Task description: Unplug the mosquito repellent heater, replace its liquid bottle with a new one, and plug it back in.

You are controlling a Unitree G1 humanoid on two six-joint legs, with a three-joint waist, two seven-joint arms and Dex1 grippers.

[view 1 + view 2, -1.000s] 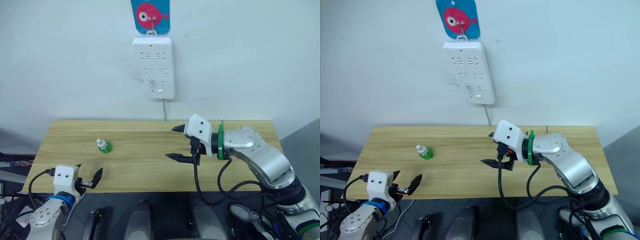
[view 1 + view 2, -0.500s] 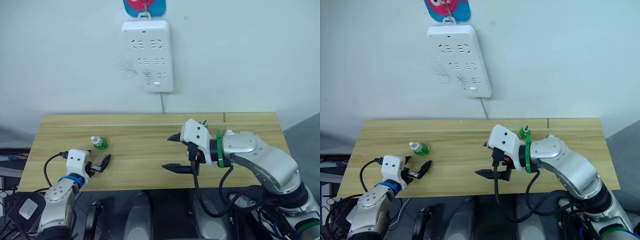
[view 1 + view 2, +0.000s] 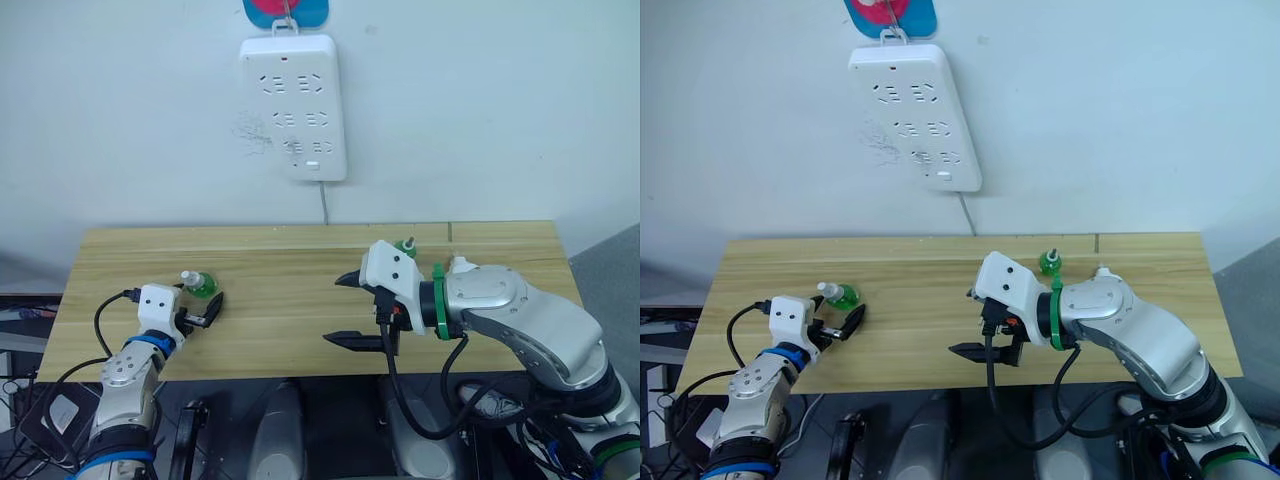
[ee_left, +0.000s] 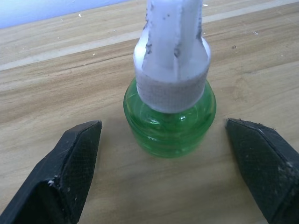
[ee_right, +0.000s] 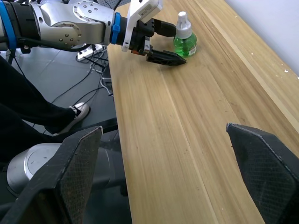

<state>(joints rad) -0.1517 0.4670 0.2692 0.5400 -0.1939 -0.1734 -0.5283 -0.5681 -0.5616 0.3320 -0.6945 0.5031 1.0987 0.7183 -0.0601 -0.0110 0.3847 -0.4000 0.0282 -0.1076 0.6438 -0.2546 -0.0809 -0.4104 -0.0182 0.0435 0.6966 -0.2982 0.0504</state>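
Above the bench hangs the right pincer point(image 3: 345, 310), released; at nine o'clock the left pincer point(image 4: 163, 177) gapes around the green bottle point(image 4: 169, 116). Heater location: cannot tell. An off-centre squeeze could topple that bottle.

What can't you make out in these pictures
- Second green bottle: partly hidden behind the right gripper in the eye views.
- Power strip: socket contents and switch too small to read.
- Wall hanger: cut off by the frame's top edge.
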